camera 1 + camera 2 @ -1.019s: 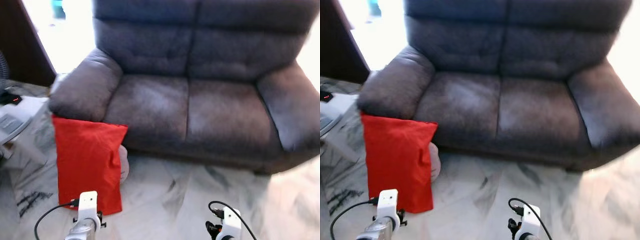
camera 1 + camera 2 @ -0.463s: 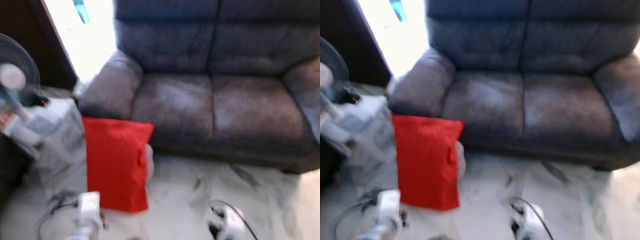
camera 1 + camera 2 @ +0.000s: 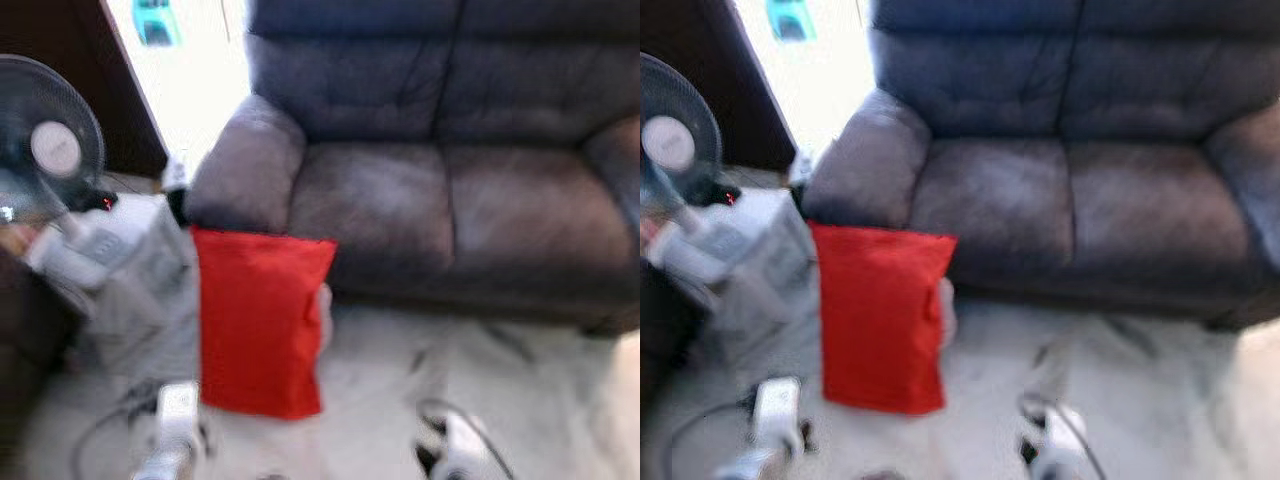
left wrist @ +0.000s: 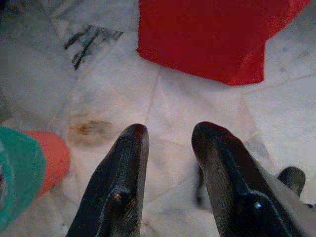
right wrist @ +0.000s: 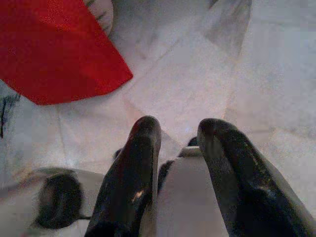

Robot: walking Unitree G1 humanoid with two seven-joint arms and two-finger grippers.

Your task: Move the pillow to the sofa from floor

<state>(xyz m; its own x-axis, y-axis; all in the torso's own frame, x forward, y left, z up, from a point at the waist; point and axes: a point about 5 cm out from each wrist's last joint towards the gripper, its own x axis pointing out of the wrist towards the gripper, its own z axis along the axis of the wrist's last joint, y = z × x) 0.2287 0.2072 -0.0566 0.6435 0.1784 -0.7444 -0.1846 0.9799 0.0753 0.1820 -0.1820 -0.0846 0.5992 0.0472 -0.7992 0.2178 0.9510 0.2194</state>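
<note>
A red pillow point(image 3: 258, 325) stands upright on the marble floor, leaning against the front of the grey sofa point(image 3: 440, 190) below its left armrest. It also appears as the red pillow point(image 4: 212, 34) in the left wrist view and as the red pillow point(image 5: 54, 49) in the right wrist view. My left gripper point(image 4: 170, 136) hangs low above the floor, short of the pillow, open and holding nothing. My right gripper point(image 5: 180, 131) hangs over bare floor to the pillow's right, open and holding nothing. Both arms' wrists point(image 3: 178, 440) show at the bottom edge of the eye views.
A standing fan point(image 3: 50, 150) and a white stool or small table sit left of the pillow. Dark veins mark the floor there. An orange and green object point(image 4: 29, 158) lies near the left gripper. A dark door frame point(image 3: 130, 90) stands beside the bright doorway.
The whole picture has shifted right and blurred, so the camera has turned left: the fan has come into view and the sofa's right armrest has partly left it. The pillow has not moved.
</note>
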